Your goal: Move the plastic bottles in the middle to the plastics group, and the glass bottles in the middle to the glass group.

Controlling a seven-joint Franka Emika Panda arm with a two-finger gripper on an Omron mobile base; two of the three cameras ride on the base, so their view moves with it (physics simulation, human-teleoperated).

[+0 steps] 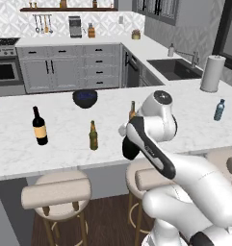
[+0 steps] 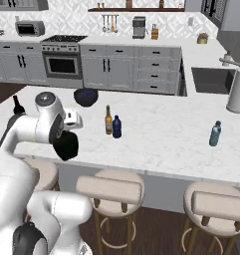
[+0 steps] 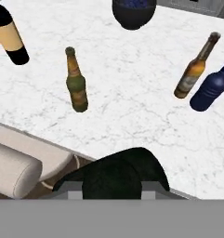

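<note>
End effector (image 3: 114,188) clamped on black flask (image 3: 115,174), carried off the table (image 1: 11,144) edge; next move: swing toward 10 o'clock, set flask by olive beer bottle (image 3: 76,81) and wine bottle (image 3: 7,32).

Small bottle (image 2: 117,127) just right of beer bottle (image 2: 108,120) — on counter (image 2: 161,139).
</note>
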